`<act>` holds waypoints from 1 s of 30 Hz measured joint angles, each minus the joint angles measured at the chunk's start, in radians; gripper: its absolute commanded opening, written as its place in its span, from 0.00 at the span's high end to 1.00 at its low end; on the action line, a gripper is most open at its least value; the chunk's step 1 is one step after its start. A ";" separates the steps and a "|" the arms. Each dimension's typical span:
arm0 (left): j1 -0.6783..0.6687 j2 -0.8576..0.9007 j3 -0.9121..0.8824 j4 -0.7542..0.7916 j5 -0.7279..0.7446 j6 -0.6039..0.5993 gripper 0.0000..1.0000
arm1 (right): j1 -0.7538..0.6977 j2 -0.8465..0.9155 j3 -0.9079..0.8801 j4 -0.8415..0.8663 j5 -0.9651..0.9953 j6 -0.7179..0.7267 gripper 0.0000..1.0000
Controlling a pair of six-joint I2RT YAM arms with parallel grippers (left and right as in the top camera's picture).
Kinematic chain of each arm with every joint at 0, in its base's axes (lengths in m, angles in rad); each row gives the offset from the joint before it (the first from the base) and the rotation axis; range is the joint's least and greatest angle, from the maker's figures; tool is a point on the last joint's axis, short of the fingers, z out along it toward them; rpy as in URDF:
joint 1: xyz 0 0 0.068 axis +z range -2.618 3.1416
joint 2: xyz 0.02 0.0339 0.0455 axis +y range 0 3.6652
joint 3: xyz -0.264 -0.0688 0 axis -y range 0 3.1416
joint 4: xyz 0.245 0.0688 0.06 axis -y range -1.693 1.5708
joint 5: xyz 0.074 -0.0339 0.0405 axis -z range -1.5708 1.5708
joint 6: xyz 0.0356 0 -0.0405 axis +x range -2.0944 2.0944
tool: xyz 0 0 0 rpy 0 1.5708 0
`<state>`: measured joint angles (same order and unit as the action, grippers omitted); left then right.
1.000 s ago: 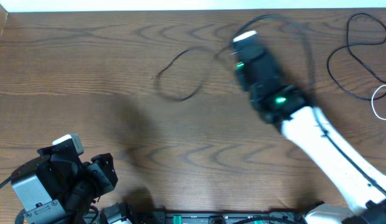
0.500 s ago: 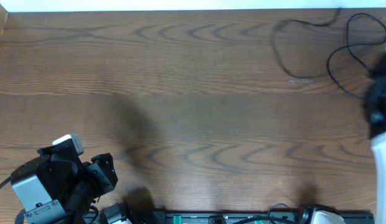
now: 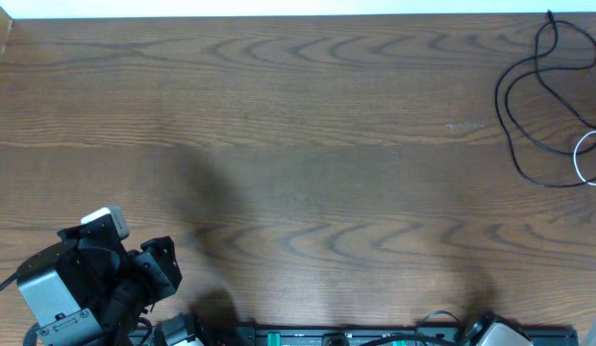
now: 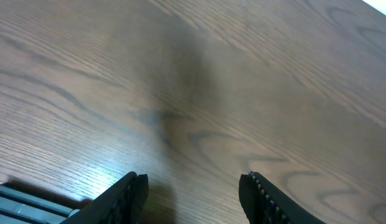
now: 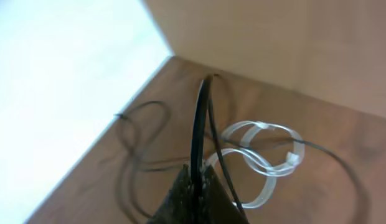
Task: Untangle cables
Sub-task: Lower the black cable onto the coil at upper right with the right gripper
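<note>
Two sorts of cable sit bunched at the far right corner of the tabletop. The black cables sprawl in loose, overlapping loops, and a white cable lies curled against the right edge, crossing them. From the right wrist view, the right tool has its fingers pressed together, pinching a black strand that rises straight up from the tips. Behind it the white cable shows as two rounded loops lying flat on the wood, with more black loops around it. Over at the near left corner, well apart from all the cables, the left tool hangs above bare wood with its fingers spread and nothing between them.
</note>
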<state>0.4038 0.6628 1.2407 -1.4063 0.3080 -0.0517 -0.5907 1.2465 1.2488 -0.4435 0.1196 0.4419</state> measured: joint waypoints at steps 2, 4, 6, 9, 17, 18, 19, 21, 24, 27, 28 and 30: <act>0.000 0.000 0.000 0.000 0.000 0.000 0.47 | 0.000 0.031 0.000 0.051 -0.061 -0.018 0.99; 0.000 0.000 0.000 0.000 0.000 0.000 0.47 | 0.000 0.072 0.000 0.114 -0.116 -0.044 0.79; 0.000 0.000 0.000 0.000 0.000 0.000 0.47 | -0.002 0.115 0.000 0.152 -0.155 -0.073 0.32; 0.000 0.000 0.000 0.000 0.000 0.000 0.47 | -0.013 0.171 0.000 0.164 -0.189 -0.098 0.01; 0.000 0.000 0.000 0.000 0.000 0.000 0.47 | -0.034 0.285 0.000 0.162 -0.394 -0.124 0.01; 0.000 0.000 0.000 0.000 0.000 0.000 0.47 | -0.032 0.297 0.000 0.162 -0.436 -0.125 0.01; 0.000 0.000 0.000 0.000 0.000 0.000 0.47 | -0.026 0.308 0.000 0.161 -0.474 -0.125 0.01; 0.000 0.000 0.000 0.000 0.000 0.000 0.47 | 0.000 0.334 0.000 0.148 -0.547 -0.126 0.01; 0.000 0.000 0.000 0.000 0.000 0.000 0.47 | 0.069 0.377 0.000 0.090 -0.601 -0.144 0.01; 0.000 0.000 0.000 0.000 0.000 0.000 0.47 | 0.163 0.433 0.000 0.037 -0.589 -0.174 0.01; 0.000 0.000 0.000 -0.001 0.000 0.000 0.47 | 0.190 0.450 0.000 0.021 -0.575 -0.180 0.01; 0.000 0.000 0.000 -0.002 0.000 0.000 0.47 | 0.250 0.489 0.000 -0.017 -0.515 -0.189 0.01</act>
<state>0.4038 0.6632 1.2407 -1.4082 0.3084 -0.0517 -0.3405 1.7355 1.2488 -0.4603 -0.3954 0.2531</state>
